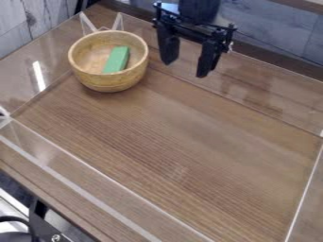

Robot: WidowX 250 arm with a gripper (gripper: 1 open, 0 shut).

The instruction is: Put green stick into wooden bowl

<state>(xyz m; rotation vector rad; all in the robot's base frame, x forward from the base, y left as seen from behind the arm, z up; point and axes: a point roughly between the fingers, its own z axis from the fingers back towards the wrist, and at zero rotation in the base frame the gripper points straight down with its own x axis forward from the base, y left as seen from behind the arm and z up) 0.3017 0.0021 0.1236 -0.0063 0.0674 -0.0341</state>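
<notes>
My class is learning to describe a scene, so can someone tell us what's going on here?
A robot arm's end effector hangs over the table, with nothing visible in its grasp. The green stick lies inside the wooden bowl, to the picture's left of it. So the job of putting the stick in the bowl looks done.

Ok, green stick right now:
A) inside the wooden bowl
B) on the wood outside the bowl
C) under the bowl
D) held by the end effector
A: the green stick lies within the rim of the wooden bowl, with the end effector off to the side, not touching it.
</notes>
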